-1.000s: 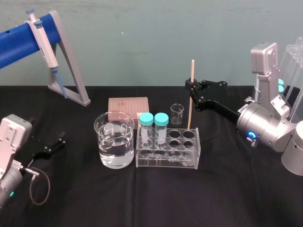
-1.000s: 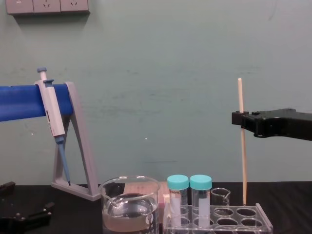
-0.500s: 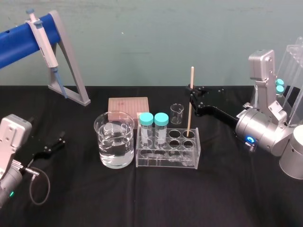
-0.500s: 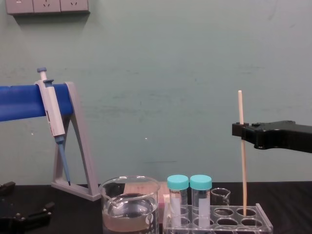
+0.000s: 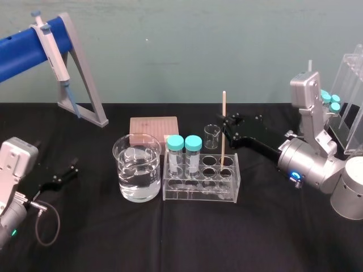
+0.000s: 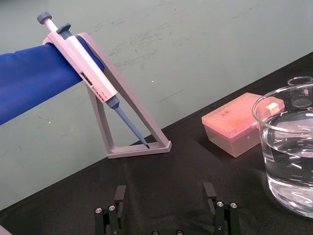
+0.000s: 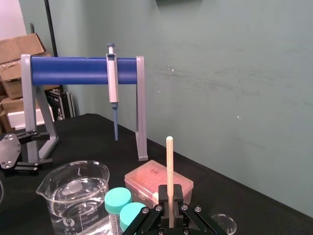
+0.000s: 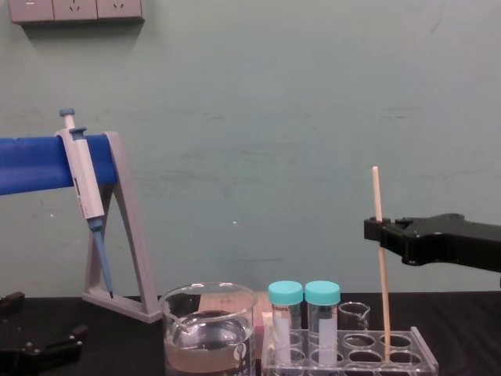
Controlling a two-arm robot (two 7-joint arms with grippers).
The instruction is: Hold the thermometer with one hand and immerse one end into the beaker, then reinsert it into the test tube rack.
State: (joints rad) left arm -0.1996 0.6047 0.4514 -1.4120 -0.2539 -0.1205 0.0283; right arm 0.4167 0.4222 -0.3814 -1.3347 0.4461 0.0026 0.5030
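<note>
The thermometer is a thin cream rod, nearly upright. My right gripper is shut on its middle. Its lower end reaches down into a back-row hole at the right end of the clear test tube rack. The large glass beaker holds water and stands just left of the rack. My left gripper rests at the table's left side, open and holding nothing.
Two teal-capped tubes stand in the rack's left holes. Behind the rack are a tiny glass beaker and a pink tip box. A pipette hangs on the grey stand's blue bar at the back left.
My right gripper has come down and slightly left with the thermometer, so the rod's lower end now sits deeper in the rack's hole. The left arm has not moved.
</note>
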